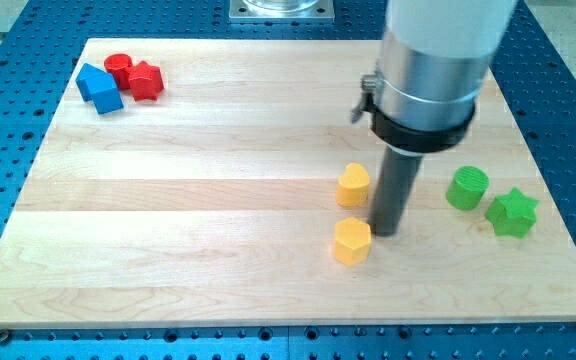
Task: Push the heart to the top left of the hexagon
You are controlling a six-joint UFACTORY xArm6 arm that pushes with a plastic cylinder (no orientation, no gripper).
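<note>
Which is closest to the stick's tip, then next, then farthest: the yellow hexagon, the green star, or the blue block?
From my tip, in the camera view:
1. Yellow hexagon, right beside it on the view's left.
2. Green star, off toward the view's right.
3. Blue block, far away at the view's top left.

my tip [385, 231] just right of yellow heart [353, 185] and yellow hexagon [351, 241], open board to their left

At the board's [218, 290] top left, a blue block [99, 88], a red cylinder [118, 68] and a red star [146, 80] cluster together (touching, or nearly so). Near the view's right edge, a green cylinder [467, 188] sits just beside a green star [512, 212].
</note>
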